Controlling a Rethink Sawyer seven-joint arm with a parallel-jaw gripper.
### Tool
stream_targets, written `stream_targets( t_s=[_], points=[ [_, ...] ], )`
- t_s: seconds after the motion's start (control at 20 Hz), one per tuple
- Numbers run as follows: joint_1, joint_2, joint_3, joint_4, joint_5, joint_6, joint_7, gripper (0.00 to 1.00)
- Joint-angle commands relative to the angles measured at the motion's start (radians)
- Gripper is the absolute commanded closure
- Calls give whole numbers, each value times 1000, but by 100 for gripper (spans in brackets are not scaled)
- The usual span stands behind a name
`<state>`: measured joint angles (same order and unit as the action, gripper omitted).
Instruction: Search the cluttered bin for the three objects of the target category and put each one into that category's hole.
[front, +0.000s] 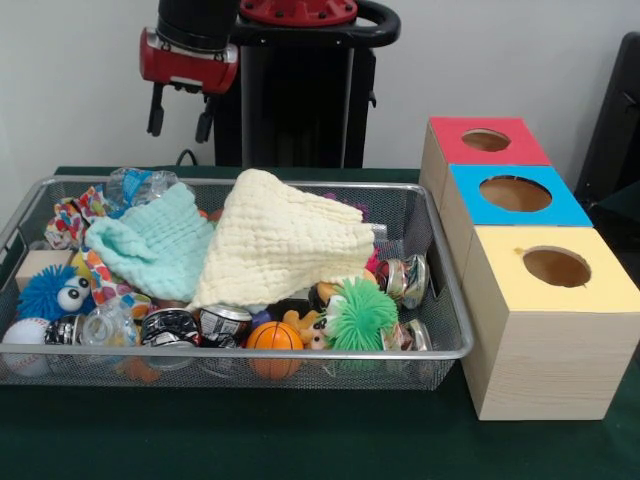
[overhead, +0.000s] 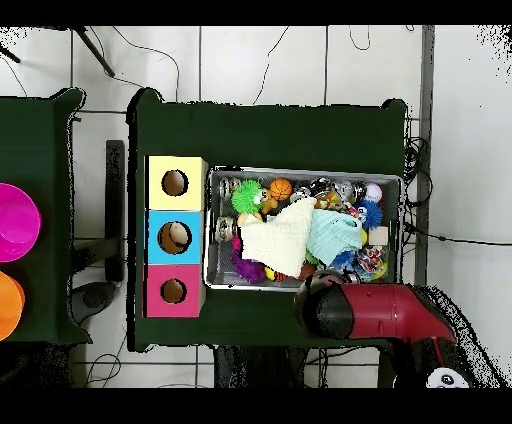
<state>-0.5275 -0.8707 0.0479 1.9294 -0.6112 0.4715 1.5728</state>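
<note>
Orange ball (front: 274, 336) front of bin (front: 440, 350): small, slippery, pinch across middle. Gripper (front: 181, 112) upper left, jaws released, empty.

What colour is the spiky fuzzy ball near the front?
Bright green spiky ball, clearest in the front view.

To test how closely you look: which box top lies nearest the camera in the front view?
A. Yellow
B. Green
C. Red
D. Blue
A: the yellow box stands lowest and foremost in the front view, with the blue box behind it and the red box farthest back.
</note>
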Motion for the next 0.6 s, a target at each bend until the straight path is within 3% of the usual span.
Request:
stream_targets(
  t_s=[0.05,0.6],
  points=[
    [-23,98,40,-27,-124,-98,-12,0],
    [3,183,3,-96,-202,-131,37,0]
  ],
)
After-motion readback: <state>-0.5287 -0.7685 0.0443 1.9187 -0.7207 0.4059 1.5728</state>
